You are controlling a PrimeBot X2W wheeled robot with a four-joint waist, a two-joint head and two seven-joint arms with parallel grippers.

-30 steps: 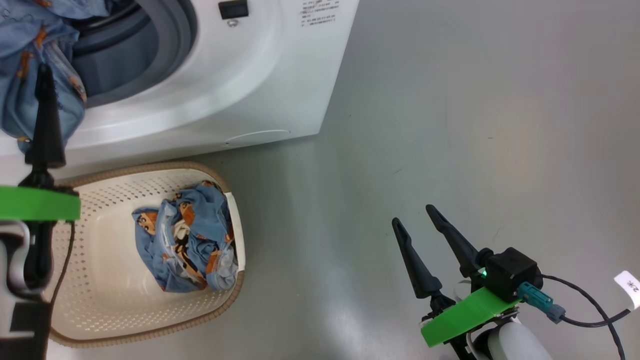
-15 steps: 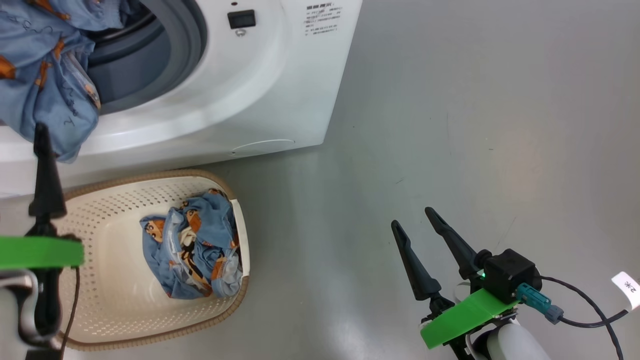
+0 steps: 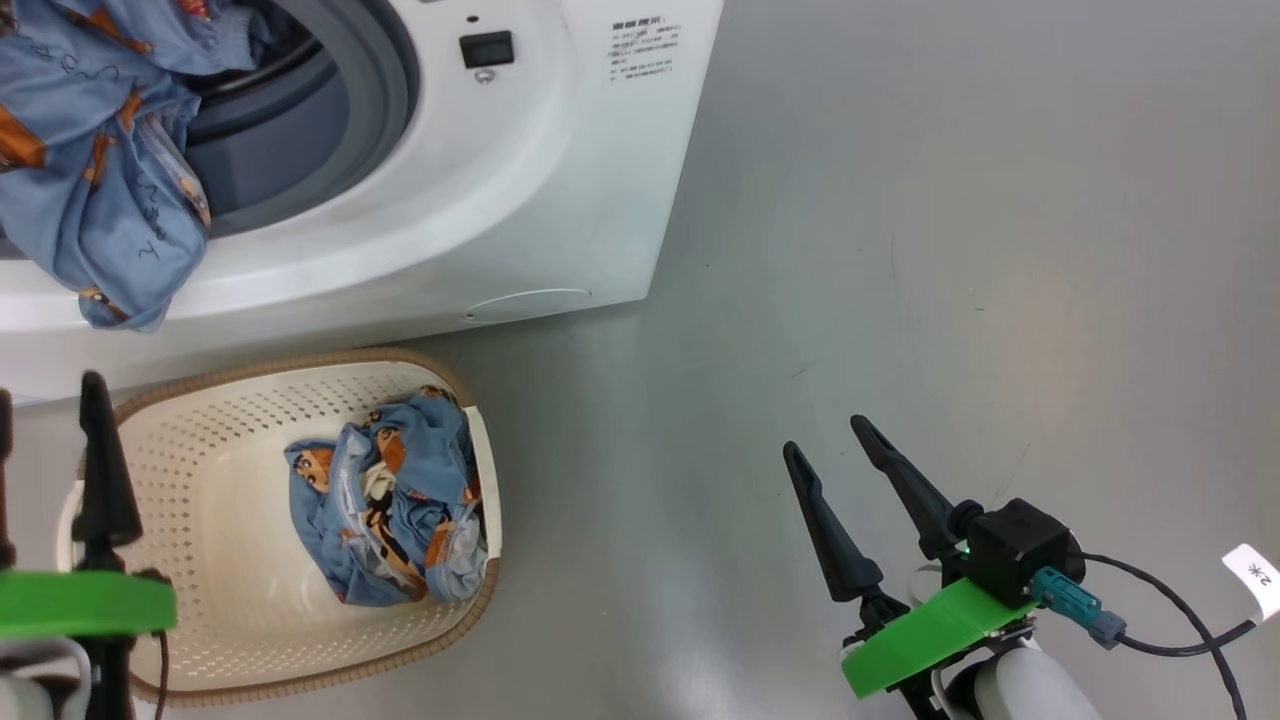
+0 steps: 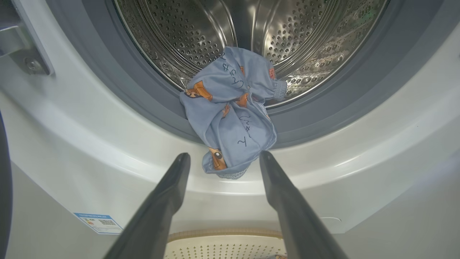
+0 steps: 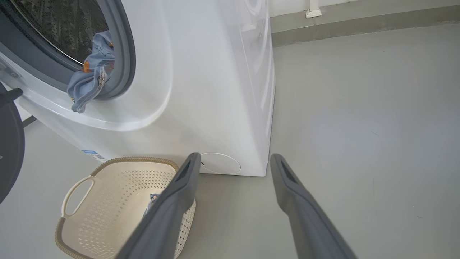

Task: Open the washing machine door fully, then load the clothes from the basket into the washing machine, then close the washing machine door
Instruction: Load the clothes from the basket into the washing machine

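Note:
The washing machine (image 3: 560,180) stands open. Its black door (image 5: 9,151) is swung out at the left edge of the right wrist view. One blue printed garment (image 4: 230,118) hangs from the steel drum (image 4: 287,32) over the grey gasket and white front lip, also seen as the garment (image 3: 90,170). A second bundle of clothes (image 3: 390,500) lies in the cream basket (image 3: 220,520) on the floor before the machine. My left gripper (image 3: 48,390) is open and holds nothing, just below the hanging garment and over the basket's left end. My right gripper (image 3: 828,440) is open above bare floor.
Grey floor (image 3: 950,250) stretches wide to the right of the machine. A blue label sticker (image 4: 95,221) and a round white flap (image 5: 220,163) sit low on the machine's front. A cable and a white tag (image 3: 1255,575) trail from my right wrist.
My left gripper has drawn back from the drum mouth towards the basket, leaving the garment hanging over the lip. The head view has shifted slightly. The right arm is still.

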